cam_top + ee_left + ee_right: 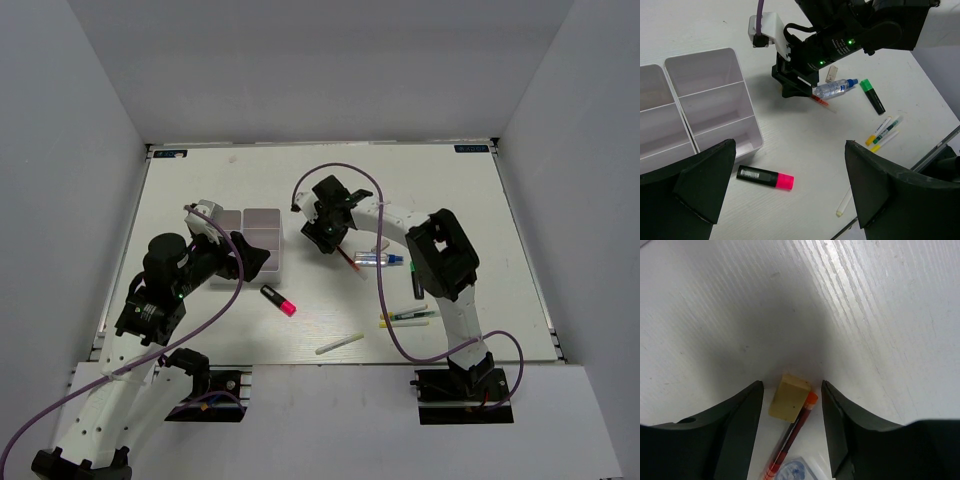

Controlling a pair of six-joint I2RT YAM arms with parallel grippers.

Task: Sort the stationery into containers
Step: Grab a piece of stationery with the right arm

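your right gripper point(791, 388) stands spread astride the tan eraser point(788, 399), set to pinch it off the red pen point(789, 440); left gripper point(789, 145) hangs spread near the bins point(710, 105).

Top external: high above the near edge, facing down, far enough to take in the whole table point(420, 190). Left wrist: medium height, tilted across the table toward the right side. Right wrist: very near the surface, facing down. Shared by all three: red pen point(790, 441) and eraser point(789, 398).
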